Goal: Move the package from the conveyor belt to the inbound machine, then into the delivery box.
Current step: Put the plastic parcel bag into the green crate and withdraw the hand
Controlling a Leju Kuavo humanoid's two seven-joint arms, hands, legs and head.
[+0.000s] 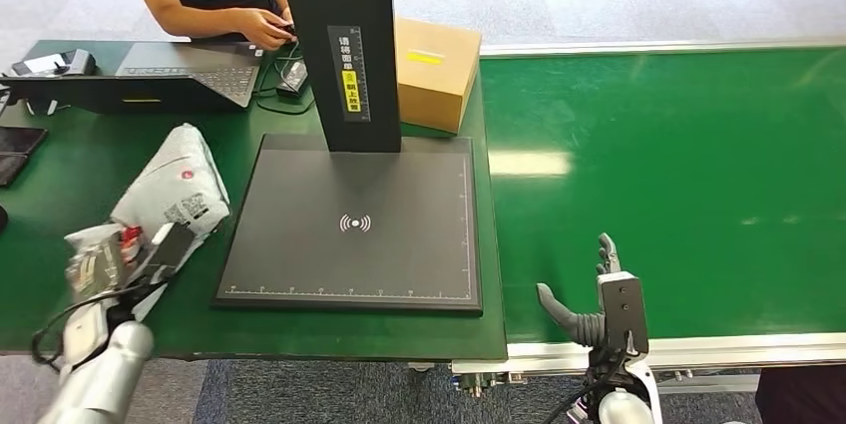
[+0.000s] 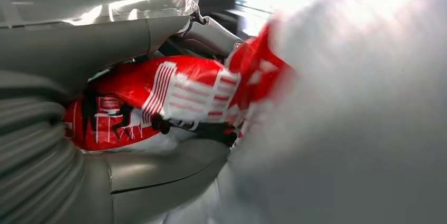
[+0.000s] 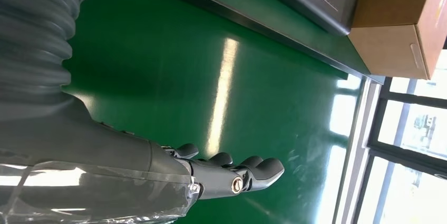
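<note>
Package (image 1: 172, 188), a white and grey poly mailer with red print, is gripped in the left hand (image 1: 150, 254), off the left edge of the scanner pad (image 1: 351, 229), over the green table (image 1: 60, 175). Left wrist view shows the thumb and darker fingers (image 2: 211, 31) wrapped around the crinkled red-printed bag (image 2: 174, 95), so the hold looks firm. Package is tilted, upper end leaning toward the pad's far left corner; probably lifted off the pad or carried past it toward a delivery box, can't tell which. Right hand (image 1: 594, 304) is at the near edge of the conveyor belt (image 1: 678, 185), right of the pad, fingers spread, holding nothing, probably parked.

Scanner pad has nothing on it; its black post (image 1: 339, 45) rises at the far edge. Cardboard box (image 1: 434, 70) is just behind the pad's far right corner, flaps closed, contents hidden. Laptop (image 1: 180, 70) is far left of the pad, with a person's hands (image 1: 264, 27) beside it.
</note>
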